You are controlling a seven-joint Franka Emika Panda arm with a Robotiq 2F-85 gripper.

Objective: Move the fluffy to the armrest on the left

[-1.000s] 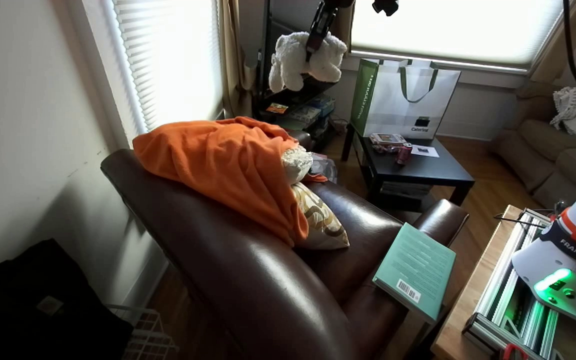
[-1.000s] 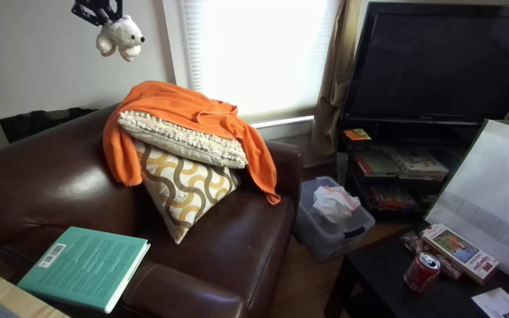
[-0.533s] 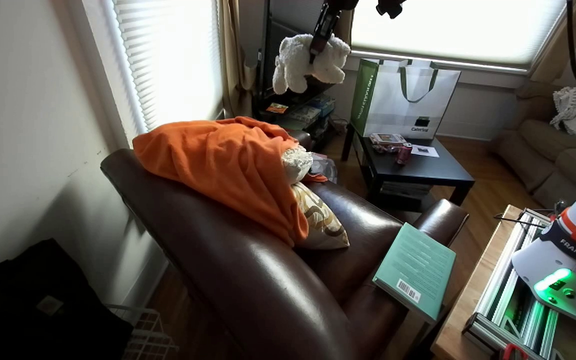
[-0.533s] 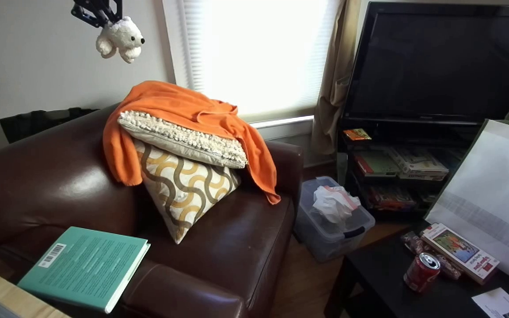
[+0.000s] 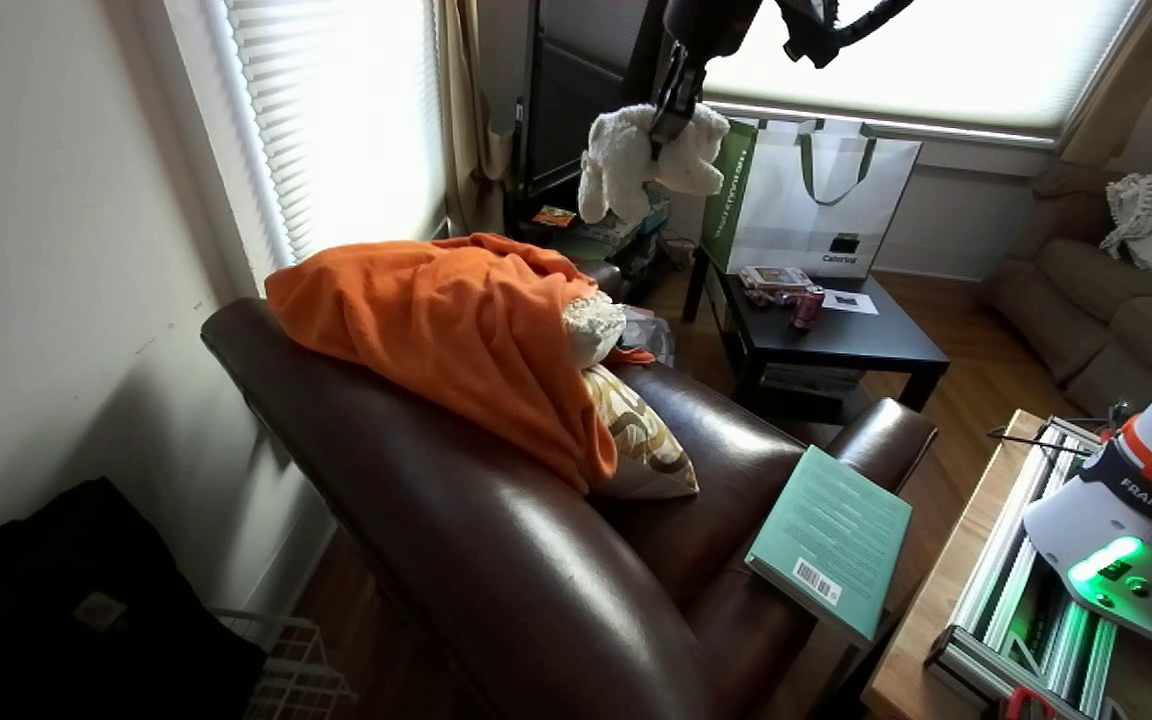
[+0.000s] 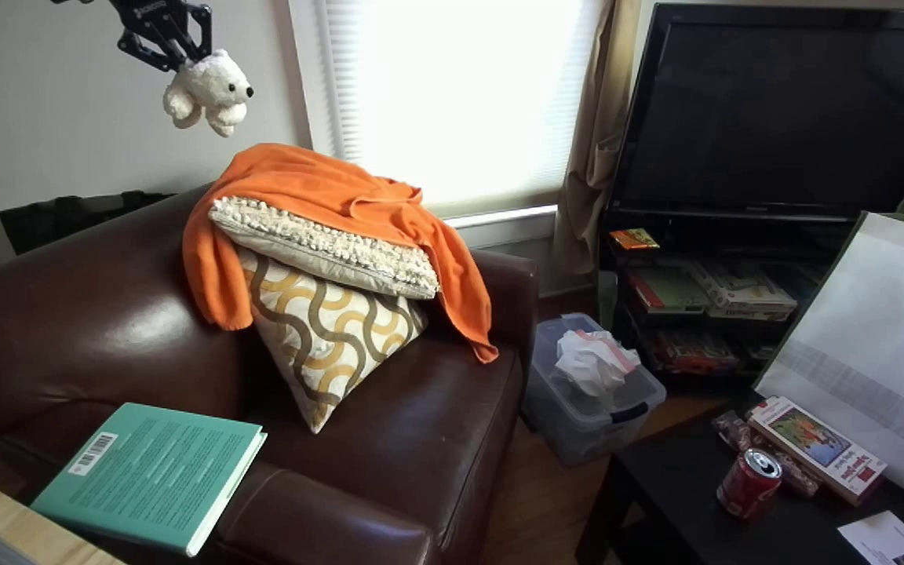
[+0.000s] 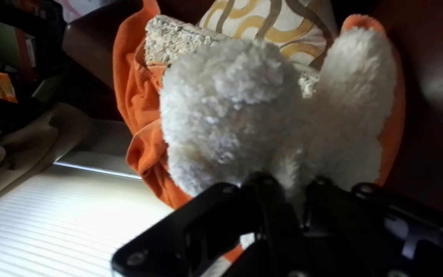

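We see black jointed gripper (image 6: pixel 192 63) clasping white plush bear (image 6: pixel 213 86) midair, apart from the near brown leather armrest (image 6: pixel 326 518).

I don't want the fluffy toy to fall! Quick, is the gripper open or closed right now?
Gripper: closed, holding the white fluffy toy in the air.

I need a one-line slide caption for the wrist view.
Plush close up in the gripper, with blanket and patterned cushion partly hidden behind it.
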